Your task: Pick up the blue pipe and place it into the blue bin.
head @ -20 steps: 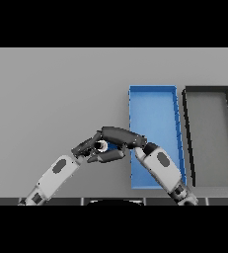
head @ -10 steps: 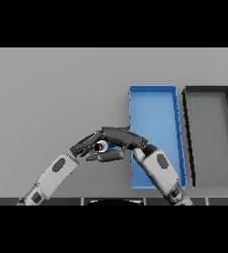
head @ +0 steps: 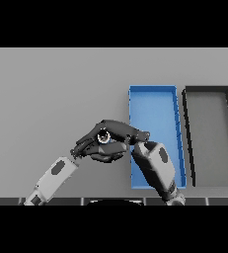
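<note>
Pipe (head: 104,137) first: only its ring-shaped end peeks out, pale with a dark hole, wedged between the 2 dark hands out on the grey table (head: 51,94), just off the blue bin's (head: 155,89) left wall, at about 9 o'clock from the bin's near half. The right hand (head: 121,129) lies over the top of it with fingers curled down around it, and the left hand (head: 93,146) cups it from below and from 8 o'clock, fingers wrapped too, so both look clamped on the pipe. Whether it is clear of the table I cannot tell. Progress, by my read: grasp made, delivery not yet done, since the blue bin shows nothing inside. What is left is a short carry toward 3 o'clock over the bin's left wall, then a release. The dark grey bin (head: 208,89) farther at 3 o'clock plays no part.
</note>
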You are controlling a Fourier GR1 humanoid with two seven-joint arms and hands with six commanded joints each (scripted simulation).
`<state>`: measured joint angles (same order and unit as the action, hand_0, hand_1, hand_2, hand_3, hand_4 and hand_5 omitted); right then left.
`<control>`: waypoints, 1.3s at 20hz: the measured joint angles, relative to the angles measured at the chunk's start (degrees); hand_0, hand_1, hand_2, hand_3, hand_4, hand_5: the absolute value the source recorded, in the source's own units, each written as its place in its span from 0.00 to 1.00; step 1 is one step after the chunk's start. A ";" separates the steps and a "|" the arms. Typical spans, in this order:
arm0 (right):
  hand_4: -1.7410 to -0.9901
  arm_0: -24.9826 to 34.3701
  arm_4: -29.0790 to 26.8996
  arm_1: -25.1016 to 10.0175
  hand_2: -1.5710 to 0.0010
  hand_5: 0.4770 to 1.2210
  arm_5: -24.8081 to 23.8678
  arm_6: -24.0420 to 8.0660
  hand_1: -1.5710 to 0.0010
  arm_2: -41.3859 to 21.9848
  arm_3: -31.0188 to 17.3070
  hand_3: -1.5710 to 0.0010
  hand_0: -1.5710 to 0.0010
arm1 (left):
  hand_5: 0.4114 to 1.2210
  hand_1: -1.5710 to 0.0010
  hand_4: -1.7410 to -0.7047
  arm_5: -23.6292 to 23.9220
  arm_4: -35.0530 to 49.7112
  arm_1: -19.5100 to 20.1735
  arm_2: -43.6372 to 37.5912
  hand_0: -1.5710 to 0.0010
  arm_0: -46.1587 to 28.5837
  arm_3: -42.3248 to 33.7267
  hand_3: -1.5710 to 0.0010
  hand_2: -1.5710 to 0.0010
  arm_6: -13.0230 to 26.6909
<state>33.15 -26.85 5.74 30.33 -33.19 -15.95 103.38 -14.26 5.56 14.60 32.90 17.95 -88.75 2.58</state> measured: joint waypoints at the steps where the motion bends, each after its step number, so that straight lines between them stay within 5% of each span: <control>1: 0.33 1.60 -2.67 -0.74 0.00 1.00 -2.11 -1.33 0.00 0.71 -0.21 0.00 0.00 | 0.15 1.00 0.84 -0.17 0.00 0.11 -0.05 1.00 -0.01 0.34 1.00 1.00 0.11; 7: 0.33 15.66 -12.94 -9.71 0.00 1.00 -12.64 -1.01 0.00 2.70 -0.24 0.00 0.00 | 0.10 1.00 0.85 -0.24 -0.05 0.38 -0.04 1.00 -0.31 0.06 1.00 1.00 0.02; 13: 0.32 28.17 -9.48 -14.66 0.00 1.00 -15.29 3.56 0.00 12.25 -10.18 0.00 0.00 | 0.09 1.00 0.85 -0.63 0.43 1.47 -0.14 1.00 -0.88 -1.66 1.00 1.00 -0.17; 21: 0.32 24.05 -0.06 -21.24 0.00 1.00 -15.50 2.90 0.00 21.57 -24.59 0.00 0.00 | 0.06 1.00 0.88 0.43 -0.20 2.15 -1.03 1.00 -0.45 -1.44 1.00 1.00 1.64; 26: 0.32 15.22 3.52 -21.57 0.00 1.00 -16.80 -0.64 0.00 23.88 -25.06 0.00 0.00 | 0.06 1.00 0.88 0.37 -0.44 2.81 -0.86 1.00 -1.21 -2.47 1.00 1.00 0.73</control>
<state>48.37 -23.34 -15.83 13.53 -33.83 7.93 78.32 -13.89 5.12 17.41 32.04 16.74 -91.22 3.31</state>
